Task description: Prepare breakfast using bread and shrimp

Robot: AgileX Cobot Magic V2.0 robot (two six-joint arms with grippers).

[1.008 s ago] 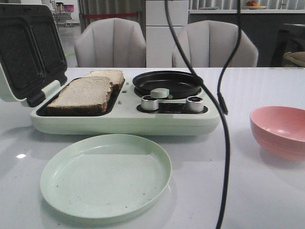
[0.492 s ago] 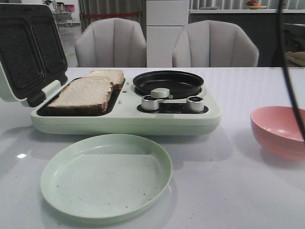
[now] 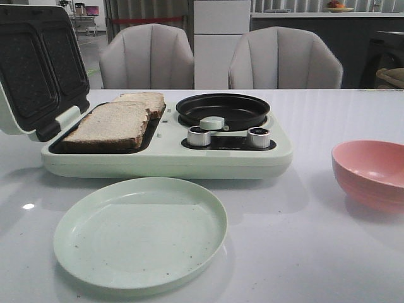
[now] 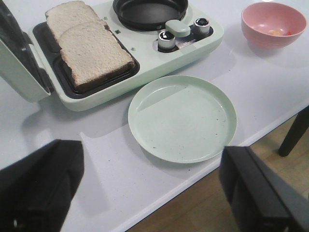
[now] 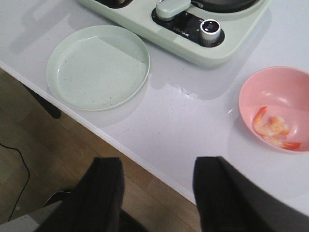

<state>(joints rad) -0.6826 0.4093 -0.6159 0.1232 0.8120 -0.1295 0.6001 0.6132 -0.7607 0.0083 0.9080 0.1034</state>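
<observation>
bread on grill tray | shrimp in pink bowl | plate bare | both hands released, empty

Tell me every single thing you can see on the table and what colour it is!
breakfast maker: one, pale green, back of the white table, lid open at the robot's left.
bread: two slices, beige with brown crusts, lying in the maker's left tray.
pan: one, black, round, on the maker's right side, nothing seen in it.
knobs: two, silver, on the maker's front.
plate: one, pale green, bare, in front of the maker.
bowl: one, pink, at the robot's right.
shrimp: pink-orange pieces inside the bowl; count unclear.
chairs: two, grey, behind the table.
left gripper: black, open, holding nothing.
right gripper: black, open, holding nothing.
</observation>
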